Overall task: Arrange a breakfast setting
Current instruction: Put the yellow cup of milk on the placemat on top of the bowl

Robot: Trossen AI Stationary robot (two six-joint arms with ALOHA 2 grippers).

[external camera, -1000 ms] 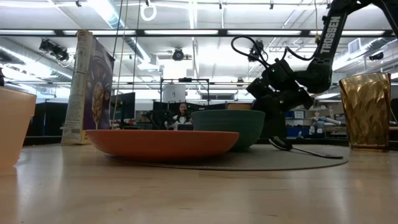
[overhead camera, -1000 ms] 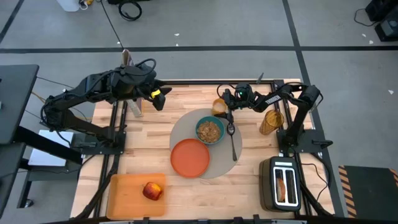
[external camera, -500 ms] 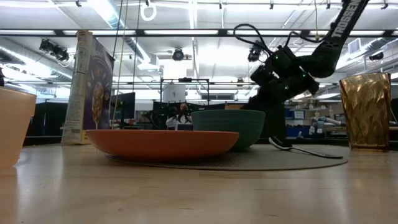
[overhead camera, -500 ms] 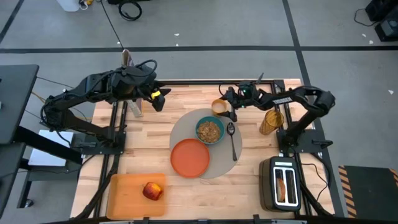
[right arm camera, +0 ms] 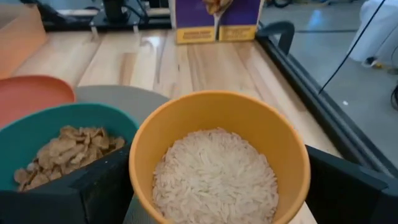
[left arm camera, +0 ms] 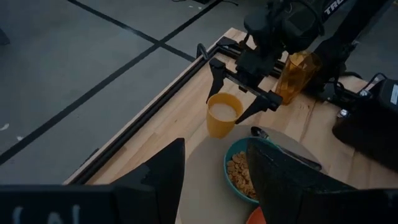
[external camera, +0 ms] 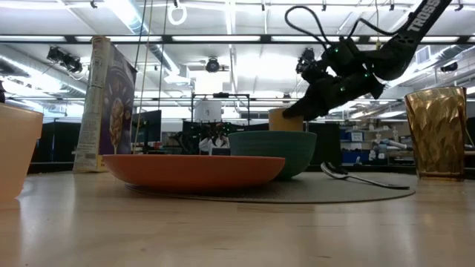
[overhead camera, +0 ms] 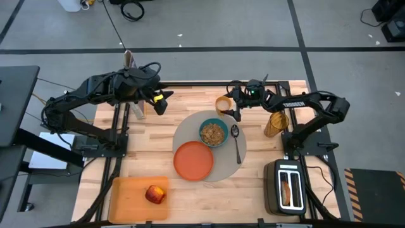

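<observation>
Straddling the small yellow cup with the right gripper, jaws spread, unclosed. Needing centring before clenching, avoiding tipping.

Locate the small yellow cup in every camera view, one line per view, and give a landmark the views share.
High view: small yellow cup at the placemat's far edge, beside the right gripper.
Low view: only its rim shows, above the teal bowl.
Left wrist view: centre, between the open fingers.
Right wrist view: fills the foreground, holding white grains.
Shared landmark: the teal bowl next to it.
</observation>
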